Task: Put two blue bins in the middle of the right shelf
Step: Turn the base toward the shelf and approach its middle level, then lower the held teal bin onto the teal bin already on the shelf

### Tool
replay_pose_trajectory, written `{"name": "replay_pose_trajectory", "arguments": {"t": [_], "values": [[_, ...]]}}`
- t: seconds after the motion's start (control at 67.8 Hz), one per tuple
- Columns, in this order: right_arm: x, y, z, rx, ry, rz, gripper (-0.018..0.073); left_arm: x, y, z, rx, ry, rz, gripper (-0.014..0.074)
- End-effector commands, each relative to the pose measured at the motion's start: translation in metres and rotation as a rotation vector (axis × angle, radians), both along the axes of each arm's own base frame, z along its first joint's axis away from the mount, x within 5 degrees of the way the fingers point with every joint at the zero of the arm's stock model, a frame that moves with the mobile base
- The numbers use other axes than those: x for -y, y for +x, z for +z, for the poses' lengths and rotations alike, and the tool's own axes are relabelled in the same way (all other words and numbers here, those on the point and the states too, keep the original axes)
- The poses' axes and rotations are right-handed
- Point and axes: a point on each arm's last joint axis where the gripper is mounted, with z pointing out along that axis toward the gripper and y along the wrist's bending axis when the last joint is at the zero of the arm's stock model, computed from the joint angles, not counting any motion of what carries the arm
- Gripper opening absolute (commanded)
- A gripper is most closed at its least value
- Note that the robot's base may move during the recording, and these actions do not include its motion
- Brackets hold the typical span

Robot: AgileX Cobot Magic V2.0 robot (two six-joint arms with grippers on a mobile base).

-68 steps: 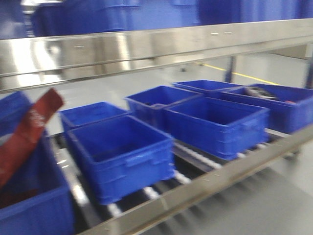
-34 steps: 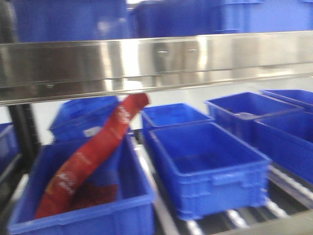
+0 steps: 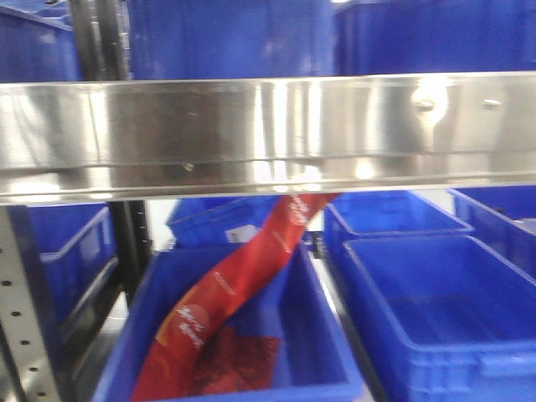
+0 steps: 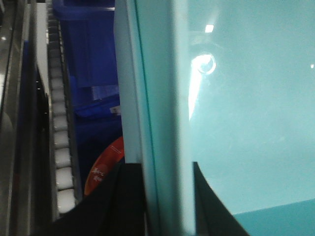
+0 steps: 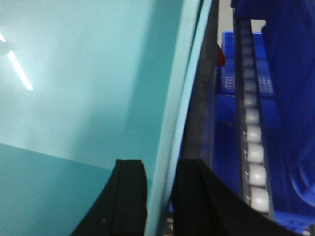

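Both end effectors showed only in the wrist views: the left end effector (image 4: 158,196) and the right end effector (image 5: 158,196) each had dark fingers closed on a thin edge of a teal panel (image 5: 74,73). Beyond the right one ran a roller track (image 5: 253,142) beside blue bins (image 5: 290,98). The front view showed the steel shelf rail (image 3: 268,134), a blue bin (image 3: 310,335) holding a red packet (image 3: 234,293), and another blue bin (image 3: 444,310) right of it.
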Motion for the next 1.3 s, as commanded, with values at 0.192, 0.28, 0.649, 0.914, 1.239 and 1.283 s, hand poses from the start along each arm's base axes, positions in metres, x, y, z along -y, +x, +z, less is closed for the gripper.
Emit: {"name": "replay_pose_trajectory", "arguments": {"t": [0.192,0.28,0.649,0.914,1.239,1.283], "values": [[-0.0028,-0.0049,0.0139,0.092,0.037,0.041,-0.0165,0.0028,-0.0026,0.0321,0.255,-0.109,-0.021,-0.0111],[-0.0028,-0.0049,0.0139,0.092,0.037,0.041,-0.0165,0.0028,-0.0026,0.0321,0.255,-0.109,-0.021,-0.0111],[-0.0028,-0.0049,0.0139,0.092,0.037,0.041,-0.0165,0.0027,-0.0026,0.0321,0.256,-0.107,-0.020,-0.0111],[-0.0028,-0.0049,0.0139,0.092,0.037,0.041,-0.0165,0.0027,-0.0026,0.0321,0.256,-0.107,-0.020,-0.0111],[-0.0028,-0.0049,0.0139,0.092,0.037,0.041,-0.0165,0.0027,-0.0026,0.0321,0.256,-0.107,-0.020,-0.0111],[-0.0028,-0.0049,0.0139,0.092,0.037,0.041,-0.0165,0.0027,-0.0026,0.0321,0.256,-0.107,-0.020,-0.0111]]}}
